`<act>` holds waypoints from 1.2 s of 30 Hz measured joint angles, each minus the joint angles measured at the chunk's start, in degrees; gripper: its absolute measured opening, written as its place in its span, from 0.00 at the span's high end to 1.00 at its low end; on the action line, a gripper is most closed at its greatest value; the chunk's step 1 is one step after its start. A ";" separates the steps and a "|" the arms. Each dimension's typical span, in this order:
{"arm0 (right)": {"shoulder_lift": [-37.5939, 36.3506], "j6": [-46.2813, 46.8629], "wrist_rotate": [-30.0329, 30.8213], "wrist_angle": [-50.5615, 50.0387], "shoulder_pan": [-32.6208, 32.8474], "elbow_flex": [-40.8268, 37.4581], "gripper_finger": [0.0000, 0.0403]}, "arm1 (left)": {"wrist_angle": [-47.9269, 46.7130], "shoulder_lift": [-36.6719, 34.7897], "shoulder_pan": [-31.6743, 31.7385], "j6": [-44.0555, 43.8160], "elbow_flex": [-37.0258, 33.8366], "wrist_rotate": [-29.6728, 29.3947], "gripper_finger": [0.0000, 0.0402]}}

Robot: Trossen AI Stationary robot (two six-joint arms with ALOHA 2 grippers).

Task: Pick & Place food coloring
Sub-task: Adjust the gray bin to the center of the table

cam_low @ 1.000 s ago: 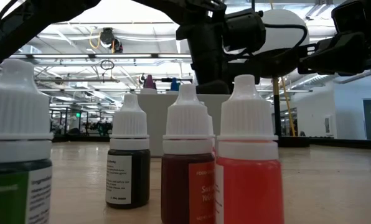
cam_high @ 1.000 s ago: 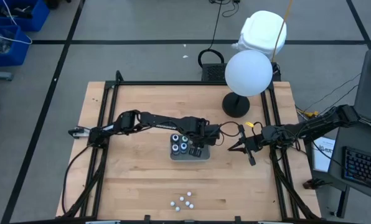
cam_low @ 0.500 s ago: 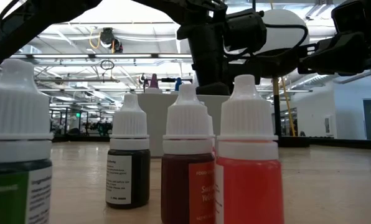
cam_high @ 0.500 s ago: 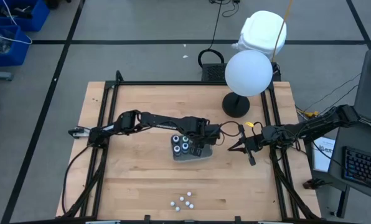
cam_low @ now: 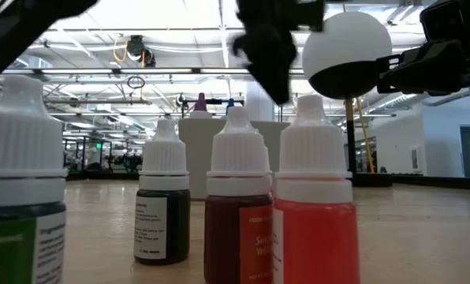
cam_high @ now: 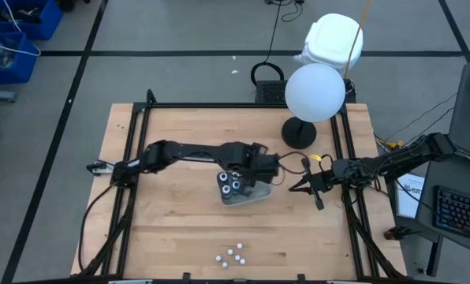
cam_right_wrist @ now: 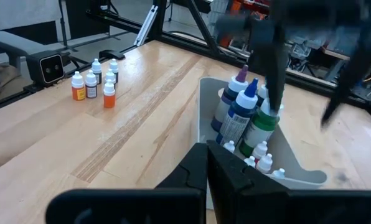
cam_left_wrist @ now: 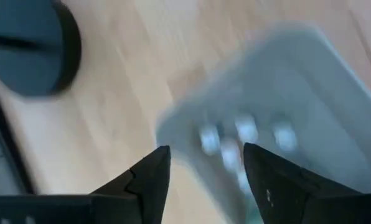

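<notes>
A clear tray (cam_high: 256, 198) stands mid-table, with food coloring bottles (cam_high: 230, 184) upright at its left end. The right wrist view shows tall blue-, purple- and green-tipped bottles (cam_right_wrist: 244, 112) and small white-capped ones in the tray (cam_right_wrist: 205, 109). My left gripper (cam_high: 251, 177) hangs open above it, pointing steeply down. In its own view the blurred white tops (cam_left_wrist: 241, 134) lie beyond its fingers (cam_left_wrist: 204, 168). My right gripper (cam_high: 292, 188) waits shut and level, to the right of the tray. A second group of white-capped bottles (cam_high: 231, 254) stands near the table's front edge.
A lamp with a white globe (cam_high: 315, 92) rises from a black round base (cam_high: 298, 132) behind the tray, on the right. Black frame rails (cam_high: 132, 173) run along the table's left and right sides. The front bottles (cam_low: 236, 205) stand close before the low camera.
My left gripper has risen from inside the tray to well above it, blurring in the low and wrist views. The tray has turned slightly on the table. The bottles in it stay upright.
</notes>
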 joint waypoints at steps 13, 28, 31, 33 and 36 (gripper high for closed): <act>0.00 -0.21 0.01 0.21 0.01 0.04 1.00 | -4.27 -23.11 -7.80 -15.20 -19.65 2.01 0.97; 2.81 19.20 13.35 -4.75 0.02 -1.68 1.00 | 49.41 -42.45 -19.79 -36.43 -76.93 -10.77 0.99; 5.16 23.44 17.12 -2.89 -0.01 -2.39 1.00 | 51.24 -42.34 -21.29 -40.96 -80.40 -12.87 0.99; 6.82 25.25 17.96 -0.62 -0.01 -2.78 1.00 | 52.93 -42.35 -22.41 -44.44 -81.85 -15.27 0.99; 10.45 27.91 18.07 2.99 -0.01 -2.91 1.00 | 52.80 -42.36 -23.33 -51.42 -83.74 -18.29 0.99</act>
